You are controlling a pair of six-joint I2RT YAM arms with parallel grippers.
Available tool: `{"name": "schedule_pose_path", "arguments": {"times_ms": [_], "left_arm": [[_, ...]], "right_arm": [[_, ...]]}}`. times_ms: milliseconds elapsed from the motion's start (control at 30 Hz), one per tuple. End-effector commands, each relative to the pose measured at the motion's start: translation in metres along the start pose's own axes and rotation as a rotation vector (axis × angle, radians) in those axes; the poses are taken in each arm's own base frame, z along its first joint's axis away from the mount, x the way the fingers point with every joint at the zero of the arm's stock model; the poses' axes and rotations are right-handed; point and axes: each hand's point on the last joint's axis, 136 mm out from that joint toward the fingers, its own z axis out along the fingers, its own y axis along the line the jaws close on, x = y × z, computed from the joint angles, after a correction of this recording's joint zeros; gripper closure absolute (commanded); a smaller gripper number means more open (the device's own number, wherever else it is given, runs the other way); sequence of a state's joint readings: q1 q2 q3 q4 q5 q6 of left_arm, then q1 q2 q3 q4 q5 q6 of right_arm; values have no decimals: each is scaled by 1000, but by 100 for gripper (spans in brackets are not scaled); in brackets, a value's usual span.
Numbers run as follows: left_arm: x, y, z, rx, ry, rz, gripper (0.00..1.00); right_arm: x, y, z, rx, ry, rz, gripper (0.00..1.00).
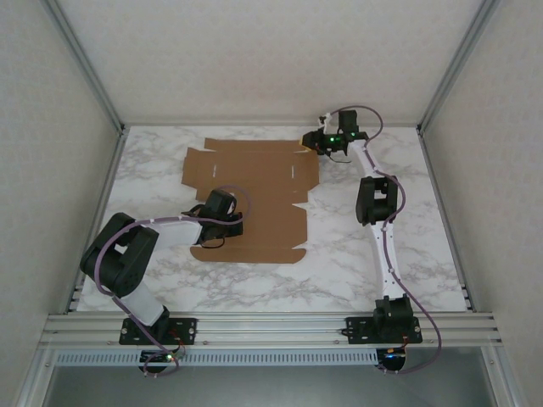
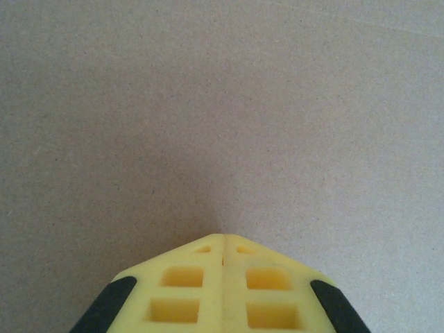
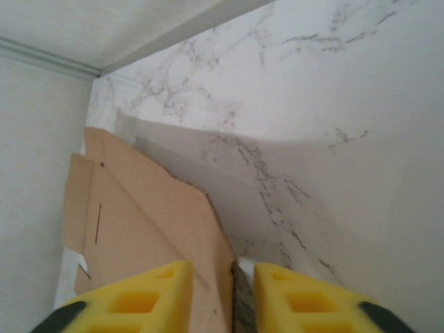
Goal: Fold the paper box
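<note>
Your left tool is closed. Its yellow fingers are pressed together with nothing between them, and the tip points down at the flat brown die-cut cardboard paper box. In the top view it sits over the near-left part of the sheet, so it looks to be a weight there, not a grip. Your right tool has its jaws parted wider than the board is thick. The edge of the far-right flap runs into that gap, and I cannot tell whether either pad touches it. The paper box lies spread open on the white marble-patterned desk, left of centre and reaching toward the far edge. In the right wrist view the shadow under that flap suggests it is lifted off the desk. Expect the sheet to be very light and thin: stiff across each panel, willing to bend only along its creases, and likely to skate on the smooth desk if you push it sideways. Take a flap by its free edge, well in from the small tabs and slots, which would probably buckle or tear. Pinch gently, and keep the other tool pressing on the base panel just beside the crease you want to fold.
</note>
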State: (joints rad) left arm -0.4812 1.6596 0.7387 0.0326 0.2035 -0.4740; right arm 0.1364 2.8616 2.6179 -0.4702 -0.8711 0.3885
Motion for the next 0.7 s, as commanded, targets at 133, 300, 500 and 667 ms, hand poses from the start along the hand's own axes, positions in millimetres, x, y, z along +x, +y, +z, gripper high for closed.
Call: {"name": "schedule_pose_path", "arguments": {"times_ms": [133, 300, 500, 667], "left_arm": [[72, 50, -4, -195, 235, -5, 100], [34, 22, -24, -128, 133, -34, 100], [-36, -13, -61, -14, -42, -122, 94], [-98, -44, -89, 152, -167, -254, 69]], "right_arm": [[-16, 21, -1, 21, -48, -94, 96], [-28, 50, -19, 21, -94, -185, 99], [-44, 92, -60, 56, -261, -315, 100], [-37, 126, -91, 22, -384, -465, 100]]}}
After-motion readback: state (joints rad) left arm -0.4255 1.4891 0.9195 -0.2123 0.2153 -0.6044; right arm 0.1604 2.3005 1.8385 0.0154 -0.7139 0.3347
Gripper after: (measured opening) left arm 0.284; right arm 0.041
